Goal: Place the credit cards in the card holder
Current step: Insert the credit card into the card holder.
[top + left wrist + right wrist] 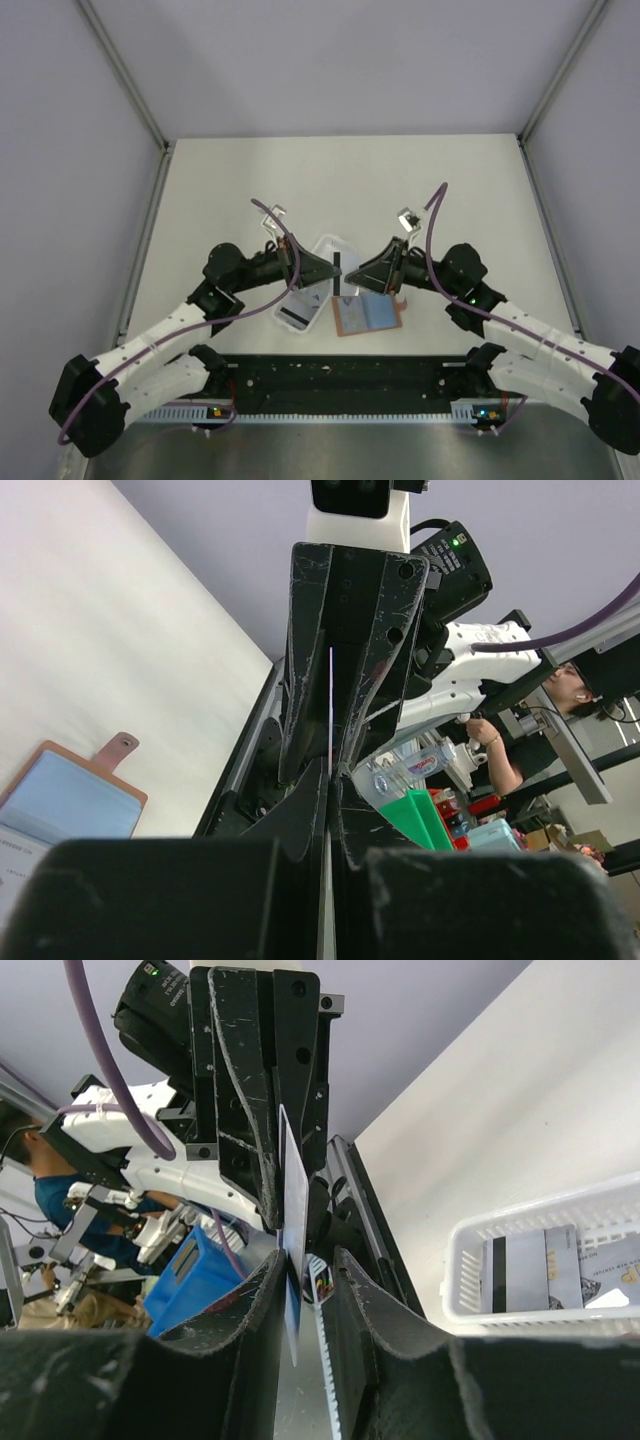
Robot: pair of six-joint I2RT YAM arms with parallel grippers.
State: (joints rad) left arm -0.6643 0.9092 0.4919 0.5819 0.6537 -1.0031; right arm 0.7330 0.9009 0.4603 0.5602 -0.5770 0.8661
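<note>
One credit card (339, 272) is held flat in the air between both grippers, above the tray. My left gripper (325, 270) is shut on it; in the left wrist view the card (330, 705) shows as a thin pale line running out from the left gripper (330, 800). My right gripper (312, 1270) faces it, open, its jaws on either side of the card (294, 1190), which leans on one finger with a gap to the other. The card holder (365, 315) lies open on the table, orange-brown with a pale blue inside (70, 800). More credit cards (545, 1270) lie in the tray.
A white slatted plastic tray (325, 248) sits left of the card holder, under the grippers, with its rim (470, 1260) close to the right gripper. A black rail (340, 375) runs along the near table edge. Grey walls enclose the table.
</note>
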